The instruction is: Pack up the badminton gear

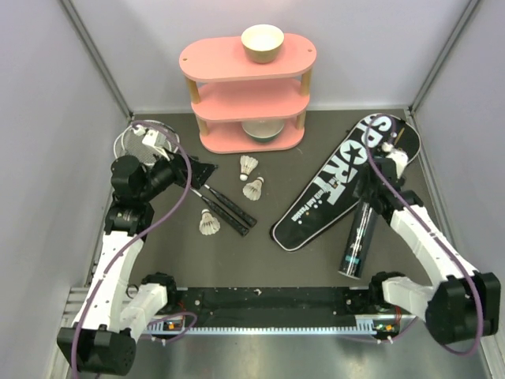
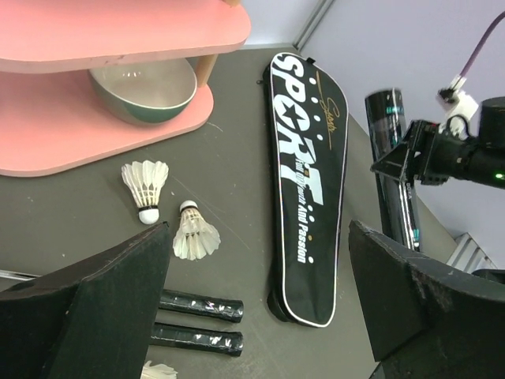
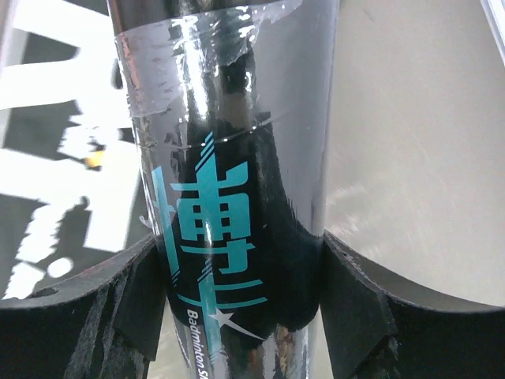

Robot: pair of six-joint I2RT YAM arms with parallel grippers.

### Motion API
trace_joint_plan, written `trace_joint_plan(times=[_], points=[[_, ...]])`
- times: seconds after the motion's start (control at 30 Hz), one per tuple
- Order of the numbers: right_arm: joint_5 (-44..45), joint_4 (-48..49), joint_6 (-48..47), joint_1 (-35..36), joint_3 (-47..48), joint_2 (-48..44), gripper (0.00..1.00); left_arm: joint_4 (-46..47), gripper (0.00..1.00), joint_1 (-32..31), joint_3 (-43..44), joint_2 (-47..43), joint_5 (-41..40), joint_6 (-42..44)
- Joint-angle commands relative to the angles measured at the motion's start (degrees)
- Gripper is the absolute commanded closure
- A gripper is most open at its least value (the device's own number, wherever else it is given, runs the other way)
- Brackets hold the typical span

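Two silver-framed rackets (image 1: pixel 139 143) lie at the left, their black handles (image 2: pixel 202 306) side by side. My left gripper (image 1: pixel 197 172) hangs open and empty above their shafts; in its wrist view the gripper (image 2: pixel 260 304) has wide-apart fingers (image 2: pixel 102 304). Three white shuttlecocks (image 1: pixel 249 166) (image 1: pixel 254 188) (image 1: pixel 209 223) lie near the handles, and two show clearly in the left wrist view (image 2: pixel 146 181) (image 2: pixel 195 234). The black SPORT bag (image 1: pixel 343 180) lies diagonally at the right. My right gripper (image 1: pixel 371 193) is shut around the middle of the black tube (image 1: pixel 359 237), whose body (image 3: pixel 237 197) fills the gap between both fingers.
A pink three-tier shelf (image 1: pixel 246 59) stands at the back with a cream bowl (image 1: pixel 262 42) on top and another bowl (image 2: pixel 142 88) on its lowest tier. Grey walls enclose the table on three sides. A black rail (image 1: pixel 268 300) runs along the near edge.
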Motion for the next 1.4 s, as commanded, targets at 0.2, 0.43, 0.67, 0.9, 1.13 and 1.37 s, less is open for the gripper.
trace_joint_plan(times=[0.2, 0.43, 0.67, 0.9, 1.13, 1.37], points=[[-14.8, 17.5, -34.9, 24.1, 6.0, -12.1, 0.78, 4.6, 0.07, -3.0, 0.4, 3.0, 4.2, 0.5], [-34.1, 20.8, -43.5, 29.8, 1.8, -15.0, 0.78, 1.9, 0.16, -12.2, 6.3, 9.3, 8.2, 1.8], [-32.8, 18.5, -46.6, 37.9, 0.5, -13.4, 0.78, -1.4, 0.34, -19.3, 13.5, 13.8, 10.8, -0.3], [-27.4, 18.8, -48.0, 42.4, -0.9, -13.2, 0.79, -11.1, 0.55, -24.1, 19.9, 18.7, 8.2, 6.5], [-22.9, 18.7, -49.0, 44.9, -1.3, -13.5, 0.8, -13.1, 0.59, -25.3, 18.0, 18.7, 13.5, 10.9], [-21.5, 19.6, -48.7, 45.9, -1.1, -13.0, 0.81, -13.0, 0.61, -26.5, 16.4, 18.1, 14.4, 11.5]])
